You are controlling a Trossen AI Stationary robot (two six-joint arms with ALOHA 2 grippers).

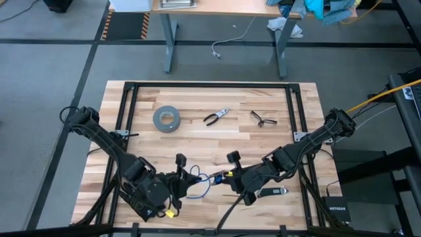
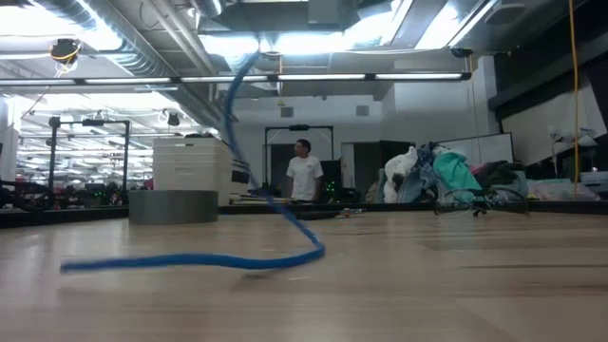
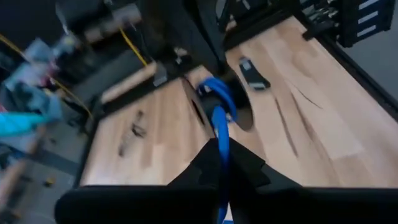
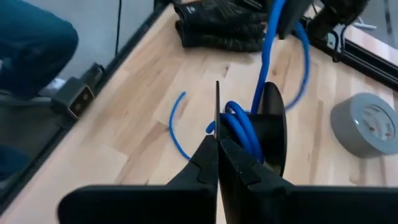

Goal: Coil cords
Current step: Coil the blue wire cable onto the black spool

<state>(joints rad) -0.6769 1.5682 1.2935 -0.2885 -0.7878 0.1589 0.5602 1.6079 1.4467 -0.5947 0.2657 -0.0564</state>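
The cords (image 1: pixel 199 185) are a bright blue cable with a dark part, near the table's front middle. Small blue loops (image 4: pixel 239 127) bunch at my right gripper (image 1: pixel 228 175), which is shut on them. From the loops a blue strand rises (image 4: pixel 268 43) to my left gripper (image 1: pixel 182 175), which is shut on it. Another length trails down and lies slack on the wood (image 2: pixel 190 258), its free end (image 4: pixel 177 134) on the table. My left gripper pinches one blue strand (image 3: pixel 222 152) between its two fingers, which point slanting down toward the table's right. The strand runs on, lifted clear, to the loops (image 3: pixel 214 93). My right gripper is shut at the edge of the small looped bundle (image 4: pixel 231 121), slanting down toward the table's left. A thin dark edge (image 4: pixel 217 106) sticks out between the fingertips. The loops sit clear of the wood.
A grey tape roll (image 1: pixel 166 118), pliers (image 1: pixel 216 117) and glasses (image 1: pixel 263 119) lie across the far half of the table. A small dark tool (image 1: pixel 273 191) lies near the front right. A person stands in the room beyond the table (image 2: pixel 303 171).
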